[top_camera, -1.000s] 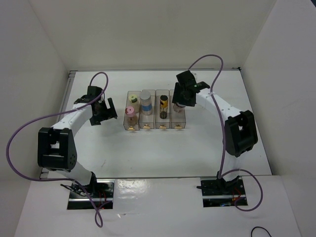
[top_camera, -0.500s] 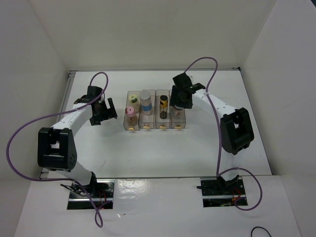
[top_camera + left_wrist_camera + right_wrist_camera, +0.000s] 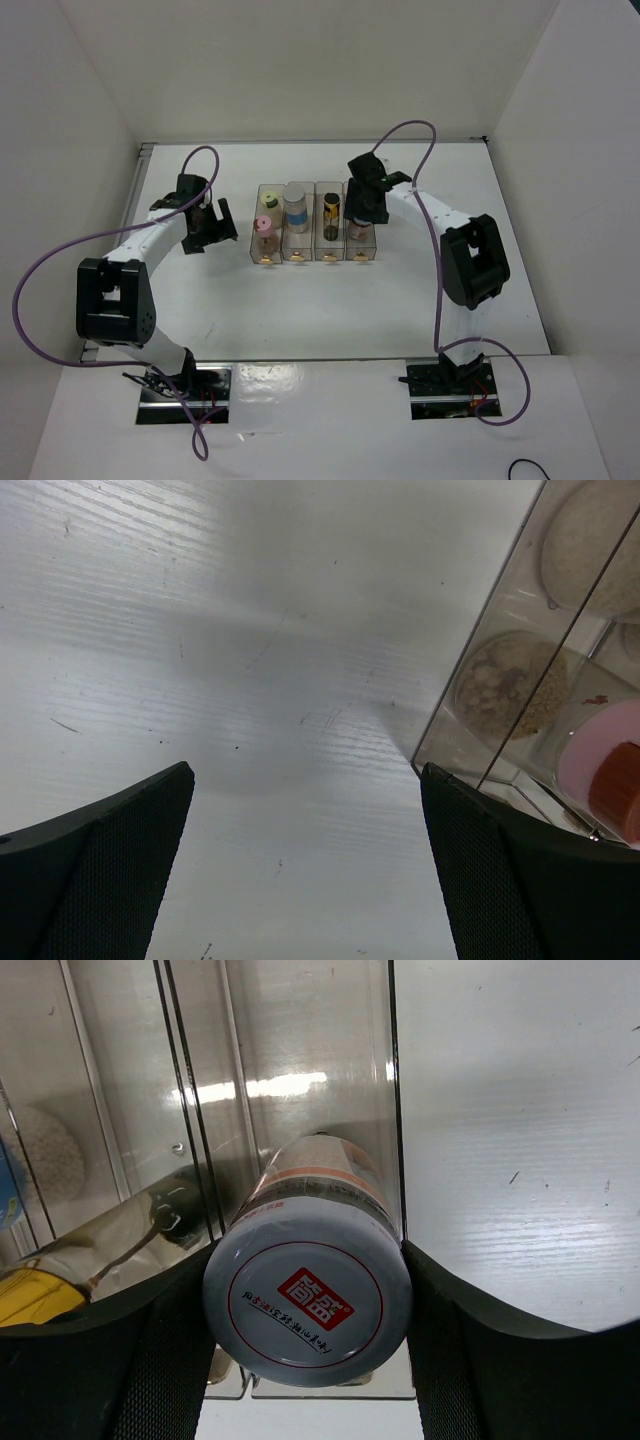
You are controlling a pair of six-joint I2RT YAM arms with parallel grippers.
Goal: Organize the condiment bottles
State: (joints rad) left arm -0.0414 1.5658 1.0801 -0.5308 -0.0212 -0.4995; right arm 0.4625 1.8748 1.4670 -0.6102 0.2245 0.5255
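Observation:
Four clear bins (image 3: 300,252) stand in a row mid-table. The leftmost holds the yellow-green-capped jar (image 3: 270,203) and the pink-capped jar (image 3: 263,225). Beside them stand the white-lidded jar with a blue band (image 3: 295,206) and the slim dark brown jar (image 3: 332,215). My right gripper (image 3: 362,205) hangs over the rightmost bin, shut on the white-lidded jar with a red mark (image 3: 308,1300). That jar reaches down inside the bin, a finger (image 3: 455,1360) pressed on each side of its lid. My left gripper (image 3: 214,226) is open over bare table left of the bins, nothing between its fingers (image 3: 100,870).
In the left wrist view the leftmost bin's clear wall (image 3: 480,710) is close to the right finger. White enclosure walls ring the table (image 3: 300,300). Purple cables loop above both arms. The arm bases sit at the near edge.
My right gripper has come down a little over the rightmost bin, carrying the red-marked jar. The left arm has not moved.

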